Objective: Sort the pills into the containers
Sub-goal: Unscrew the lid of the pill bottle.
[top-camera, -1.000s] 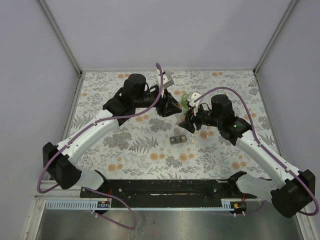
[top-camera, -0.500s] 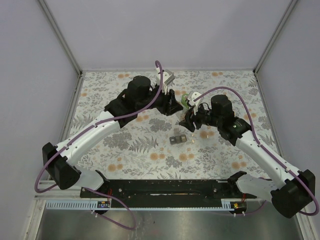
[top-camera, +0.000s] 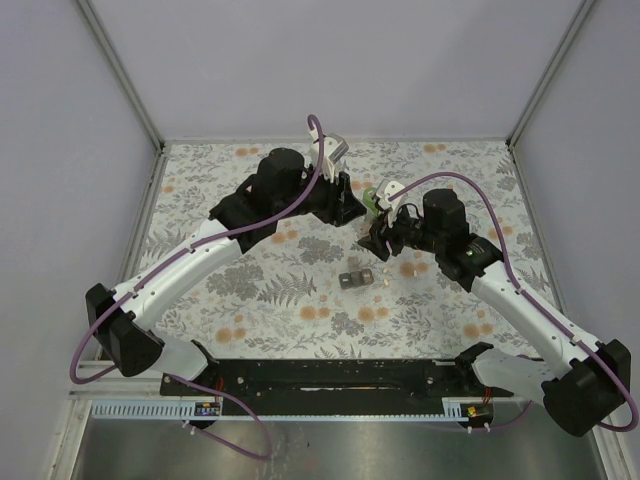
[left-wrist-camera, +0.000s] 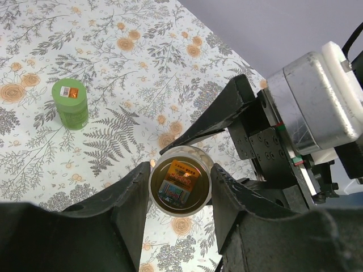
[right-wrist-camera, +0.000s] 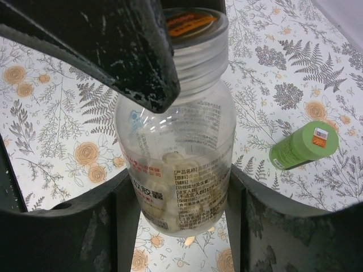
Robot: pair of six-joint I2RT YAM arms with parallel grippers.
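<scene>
Two robot arms meet over a clear pill bottle above a floral counter.

The right gripper has its jaws partly closed around the body of the clear bottle, held above the counter. The left gripper has its jaws partly closed on the bottle's cap. A green bottle stands on the counter nearby. A small grey object lies in front of the arms.

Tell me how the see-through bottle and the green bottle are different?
The clear bottle is see-through with pills inside; the green bottle is solid, so its inside is hidden. The clear bottle is held between the right gripper, with the left gripper around its cap; the green bottle stands alone on the table. Both have orange stickers on top.
</scene>
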